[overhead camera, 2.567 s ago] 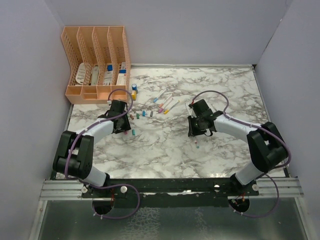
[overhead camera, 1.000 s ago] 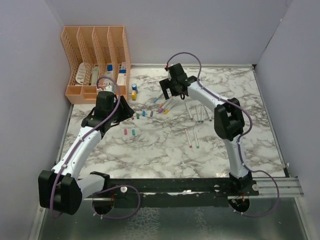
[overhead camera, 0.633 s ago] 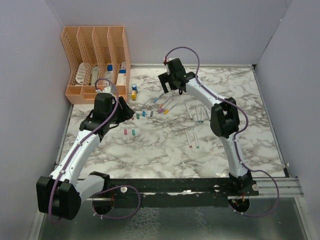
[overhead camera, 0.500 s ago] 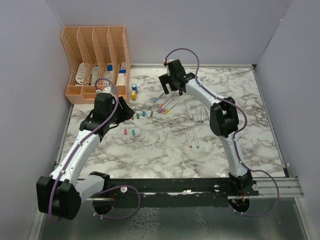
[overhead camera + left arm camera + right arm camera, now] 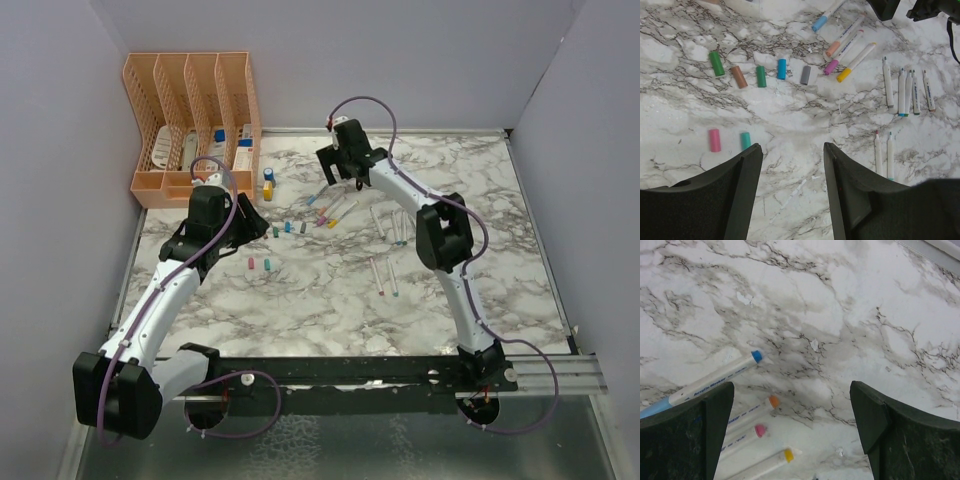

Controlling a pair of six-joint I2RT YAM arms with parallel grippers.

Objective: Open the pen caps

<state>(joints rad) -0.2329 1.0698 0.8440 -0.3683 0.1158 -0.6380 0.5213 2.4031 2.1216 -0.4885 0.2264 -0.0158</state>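
Observation:
Loose pen caps lie on the marble: a row of green (image 5: 716, 63), brown (image 5: 738, 77), green (image 5: 761, 76), blue (image 5: 782, 69) and grey (image 5: 805, 75), with pink (image 5: 714, 140) and teal (image 5: 745, 141) nearer. My left gripper (image 5: 791, 150) hovers open above the bare marble just this side of them, holding nothing. Capped pens with blue (image 5: 757, 356), orange (image 5: 773, 401), pink (image 5: 760, 430) and yellow (image 5: 788, 455) ends lie fanned under the left finger of my right gripper (image 5: 791, 390), which hangs wide open and empty. Seen from above, the right gripper (image 5: 335, 178) sits at the far end of that fan (image 5: 331, 210).
Uncapped white pens lie right of the fan (image 5: 392, 226) and further forward (image 5: 383, 276). A small blue-and-yellow bottle (image 5: 268, 181) stands near the orange desk organizer (image 5: 195, 120) at the back left. Grey walls enclose the table.
Over the last second my right arm has drawn slightly back and left above the capped pens. The left arm has hardly moved. Both grippers are open wider than they were a few seconds ago.

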